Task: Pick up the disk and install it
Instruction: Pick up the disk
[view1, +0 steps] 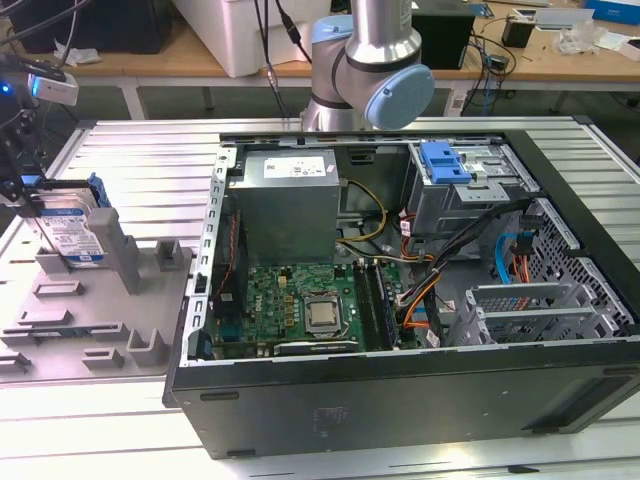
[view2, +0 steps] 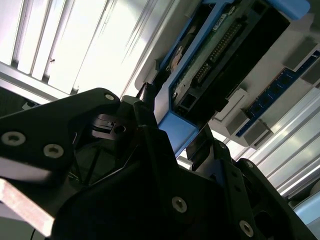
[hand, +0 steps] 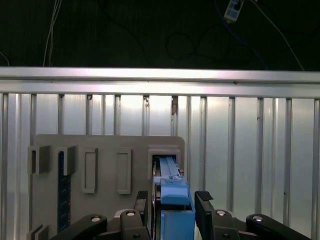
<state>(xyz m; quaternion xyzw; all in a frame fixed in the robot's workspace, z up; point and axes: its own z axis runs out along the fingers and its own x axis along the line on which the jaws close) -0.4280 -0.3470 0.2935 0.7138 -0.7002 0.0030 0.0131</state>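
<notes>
The disk, silver with a blue-and-white label and a blue carrier rail, stands upright in a slot of the grey fixture plate at the exterior view's left. My gripper is at its upper edge. In the first wrist view the two black fingers are on either side of the disk's blue rail, and the gripper is not yet shut on it. The disk's far end reaches down into the slot. In the second wrist view the disk runs away from the gripper, which is around its blue end but not yet clamping it.
An open computer case lies on the slatted metal table, to the exterior view's right of the fixture. Inside are a motherboard, a power supply, cables, and a metal drive bay with a blue latch. Grey posts rise beside the disk.
</notes>
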